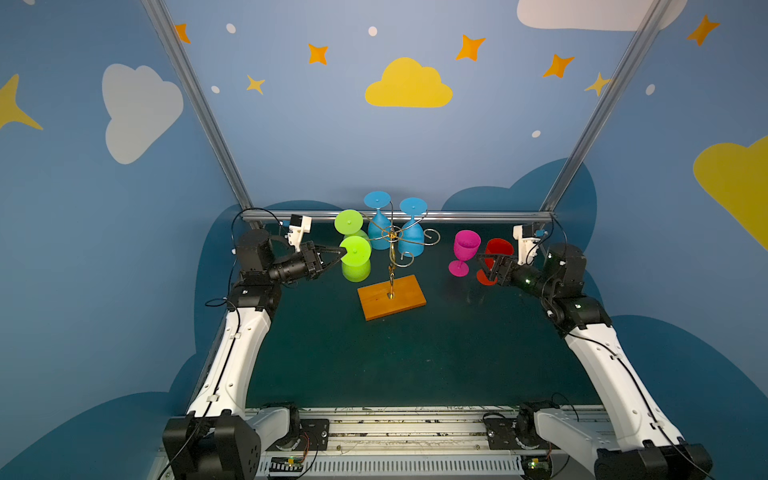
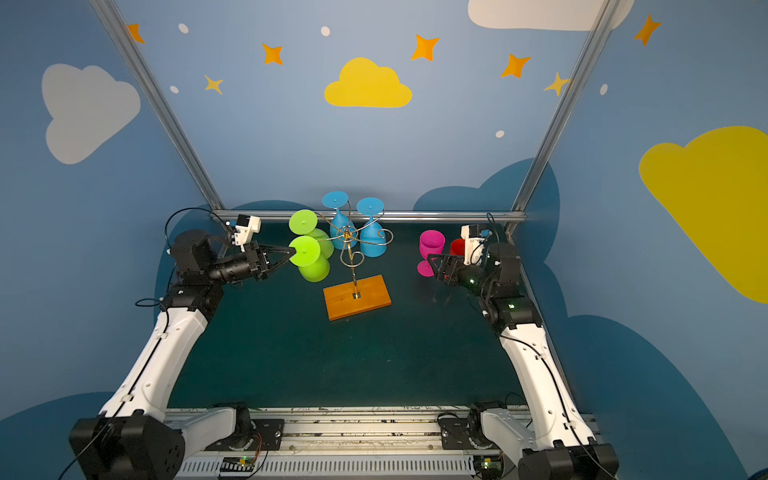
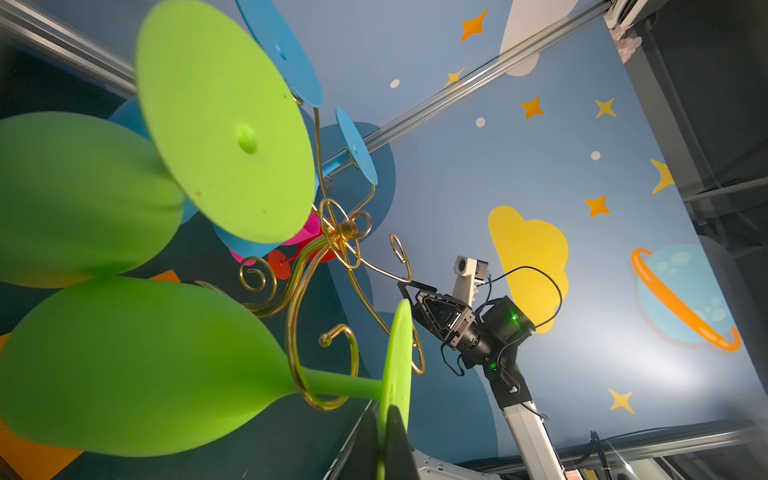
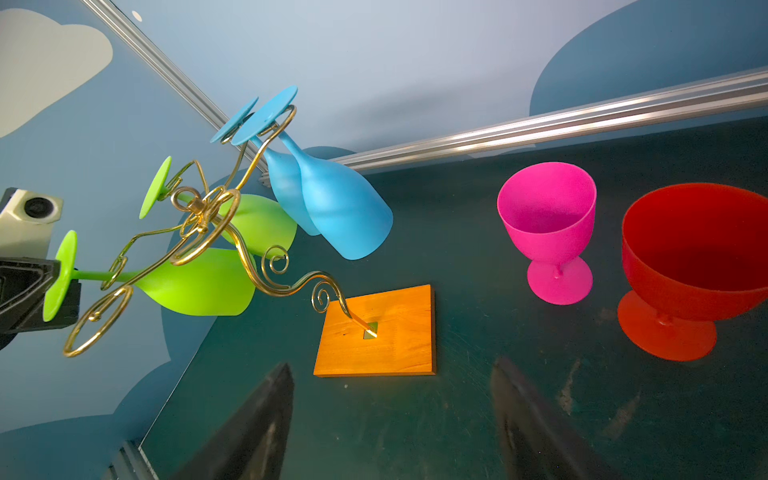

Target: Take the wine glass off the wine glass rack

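The wine glass rack (image 1: 392,237) is a gold wire stand on an orange-brown wooden base (image 1: 392,297) at mid table. A green wine glass (image 1: 356,266) hangs upside down from its front left arm, with the stem inside a gold curl (image 3: 328,399). My left gripper (image 1: 343,252) is shut on the rim of that glass's foot disc (image 3: 397,365); in the left wrist view the two dark fingers (image 3: 399,440) pinch the disc's edge. My right gripper (image 1: 483,268) hovers open and empty to the right of the rack, its fingers (image 4: 266,415) wide apart above the mat.
A second green glass (image 1: 349,222) and two blue glasses (image 1: 377,232) (image 1: 412,241) also hang upside down from the rack. A pink glass (image 1: 465,247) and a red glass (image 1: 498,249) stand upright on the mat beside my right gripper. An aluminium rail (image 1: 478,216) runs along the back.
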